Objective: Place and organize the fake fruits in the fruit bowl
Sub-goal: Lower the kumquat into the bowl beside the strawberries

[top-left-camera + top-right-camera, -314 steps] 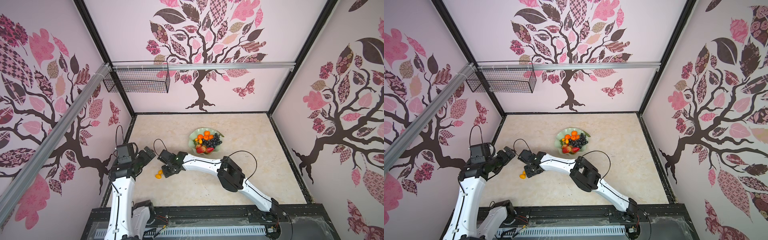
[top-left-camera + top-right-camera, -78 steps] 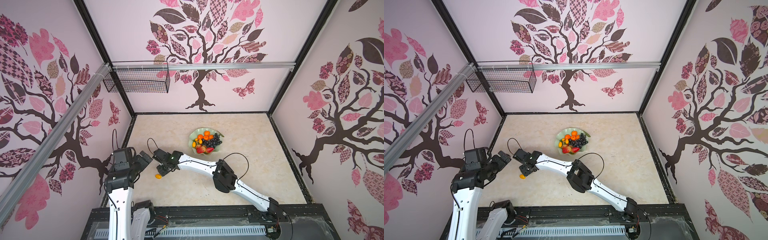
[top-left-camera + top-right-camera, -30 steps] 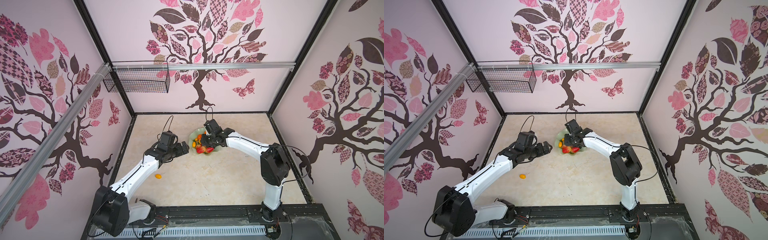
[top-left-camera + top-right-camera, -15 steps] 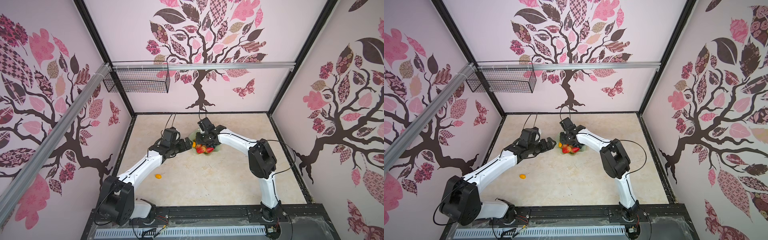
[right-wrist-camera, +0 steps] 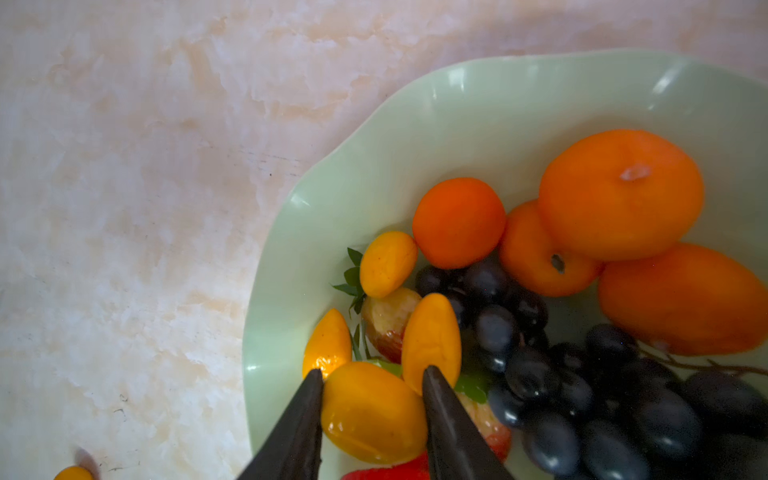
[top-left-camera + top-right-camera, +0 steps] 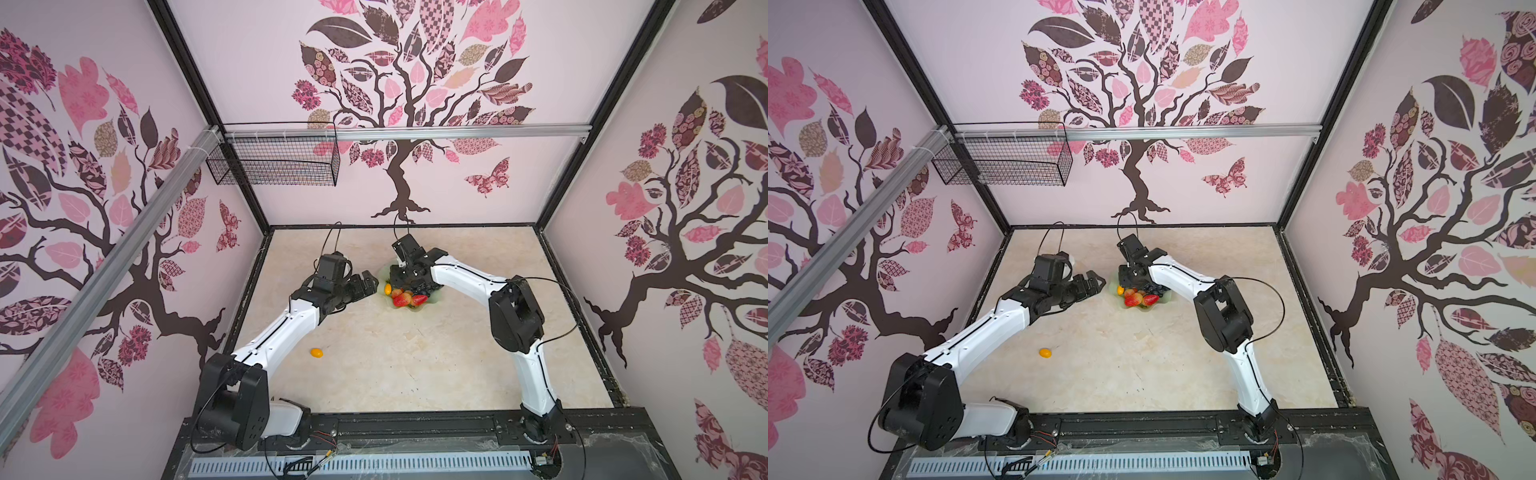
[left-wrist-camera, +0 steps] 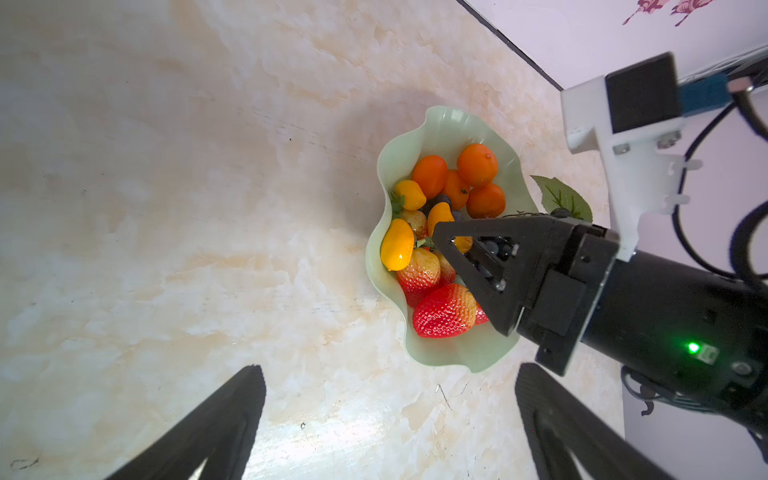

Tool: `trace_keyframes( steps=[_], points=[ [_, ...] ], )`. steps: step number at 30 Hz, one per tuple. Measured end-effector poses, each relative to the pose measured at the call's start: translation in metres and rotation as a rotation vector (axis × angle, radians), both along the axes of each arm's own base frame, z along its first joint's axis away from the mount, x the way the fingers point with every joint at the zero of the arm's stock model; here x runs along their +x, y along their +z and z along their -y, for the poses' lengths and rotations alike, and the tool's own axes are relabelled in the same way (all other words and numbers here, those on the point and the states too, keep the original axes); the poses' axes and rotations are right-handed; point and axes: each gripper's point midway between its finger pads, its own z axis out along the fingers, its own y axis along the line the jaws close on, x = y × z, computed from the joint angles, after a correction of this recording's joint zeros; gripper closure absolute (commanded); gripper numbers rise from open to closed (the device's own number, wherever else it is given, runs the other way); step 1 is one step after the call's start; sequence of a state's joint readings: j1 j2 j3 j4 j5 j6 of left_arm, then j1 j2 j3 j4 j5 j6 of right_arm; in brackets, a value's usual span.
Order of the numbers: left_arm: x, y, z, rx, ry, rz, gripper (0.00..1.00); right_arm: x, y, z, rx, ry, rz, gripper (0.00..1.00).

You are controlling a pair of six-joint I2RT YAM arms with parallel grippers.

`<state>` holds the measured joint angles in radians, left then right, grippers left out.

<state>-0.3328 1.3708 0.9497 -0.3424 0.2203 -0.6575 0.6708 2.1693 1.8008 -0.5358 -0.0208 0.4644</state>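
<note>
half-closed right gripper (image 5: 372,370) pinches a glossy yellow-orange plastic oval (image 5: 374,411) over the mint scalloped bowl (image 5: 374,166); dropped high, it could bounce out.

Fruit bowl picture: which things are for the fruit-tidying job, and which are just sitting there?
For the job:
fruit bowl
oranges
strawberries
grape bunch
yellow ovals in the bowl
held yellow oval, gripped by the right gripper
stray yellow oval on the table
left gripper, open

Just there:
hanging black wire basket
tree stickers
metal rail
</note>
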Motion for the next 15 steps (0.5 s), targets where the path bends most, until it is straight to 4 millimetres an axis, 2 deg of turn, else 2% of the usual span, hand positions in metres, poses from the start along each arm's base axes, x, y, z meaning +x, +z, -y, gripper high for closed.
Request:
trace_keyframes(
  steps=[15],
  points=[
    [0.0005,0.008,-0.0073,-0.013,0.012,0.015,0.02,-0.0012,-0.0012,0.0005,-0.003,0.001,-0.007,0.53]
  ],
)
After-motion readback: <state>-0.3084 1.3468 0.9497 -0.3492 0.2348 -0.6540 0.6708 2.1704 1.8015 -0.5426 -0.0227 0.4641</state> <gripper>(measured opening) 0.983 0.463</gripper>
